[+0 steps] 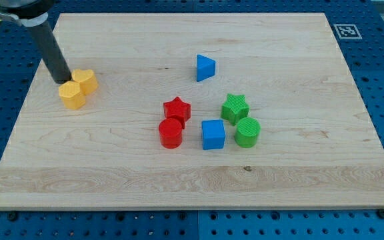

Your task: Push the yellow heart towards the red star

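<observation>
One yellow heart [79, 88], two-lobed, upright; my tip [65, 81] touching its left; red star [177, 109] well apart.

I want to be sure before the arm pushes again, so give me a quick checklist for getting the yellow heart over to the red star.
1. My tip touching the yellow heart-shaped block: ok, at its upper-left edge.
2. Tip on the side away from the red star-shaped block: ok, star lies toward the view's right.
3. Straight path between heart and star free of blocks: ok.
4. Red cylinder block near the star: not ok, touching or nearly so, may get bumped.
5. Heart far from the wooden board edge: ok.
</observation>
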Tool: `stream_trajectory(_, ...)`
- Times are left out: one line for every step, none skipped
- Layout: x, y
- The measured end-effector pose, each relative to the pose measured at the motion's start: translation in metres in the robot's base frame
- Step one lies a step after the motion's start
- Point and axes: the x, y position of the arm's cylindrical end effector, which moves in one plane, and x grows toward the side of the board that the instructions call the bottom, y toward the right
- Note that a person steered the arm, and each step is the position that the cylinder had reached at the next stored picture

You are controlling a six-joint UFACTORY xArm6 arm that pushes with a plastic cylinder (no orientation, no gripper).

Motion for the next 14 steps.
stream_trajectory(0.000,0.021)
stream_trajectory(0.000,0.047)
stream_trajectory(0.000,0.065)
stream_trajectory(0.000,0.057)
stream_trajectory(0.001,0.050)
stream_trajectory(0.001,0.056)
stream_trajectory(0.001,0.068)
stream_trajectory(0.001,0.081)
stream_trajectory(0.001,0.076)
stream_trajectory(0.015,0.064)
stream_trajectory(0.034,0.064)
stream_trajectory(0.043,0.066)
stream_trajectory(0.043,0.079)
stream_trajectory(0.043,0.099)
